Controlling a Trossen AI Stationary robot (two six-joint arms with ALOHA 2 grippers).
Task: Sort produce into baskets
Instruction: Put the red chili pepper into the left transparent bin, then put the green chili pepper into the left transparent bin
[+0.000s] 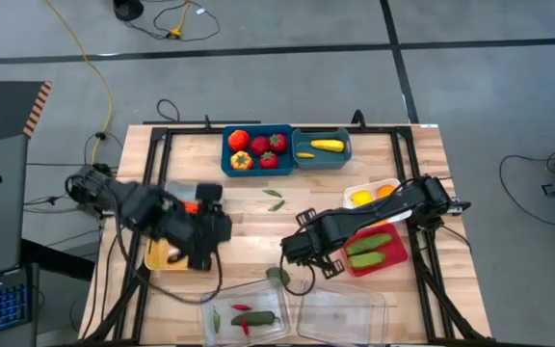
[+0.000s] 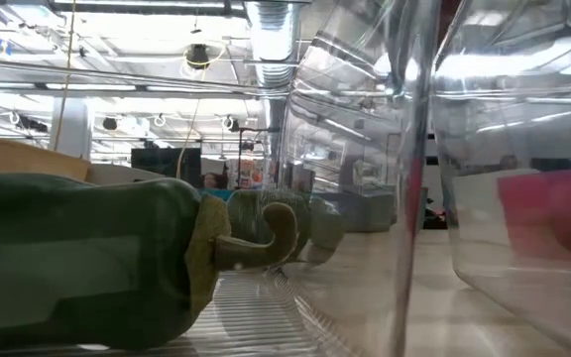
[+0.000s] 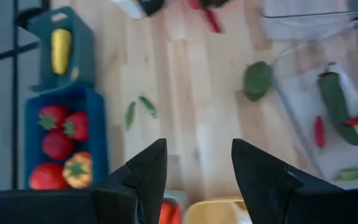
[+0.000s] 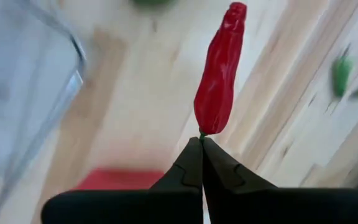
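Note:
My right gripper is shut on a red chili pepper and hangs over the table's middle, between the red basket and a clear tray. That tray holds two red chilies and green pieces. My left gripper stands open with nothing between its fingers, raised above the yellow basket at the table's left. A dark green vegetable lies on the wood beside the clear tray, and two green pods lie mid-table. My right gripper pinches the chili's thin green stem between its two fingertips, only at their free ends. The fingers point down from above. The chili hangs below them, lifted clear of the table.
At the far edge stand a blue basket of red produce and a teal basket with two yellow pieces. A white basket holds orange and yellow pieces; the red basket holds green cucumbers. A second clear tray sits at the near edge.

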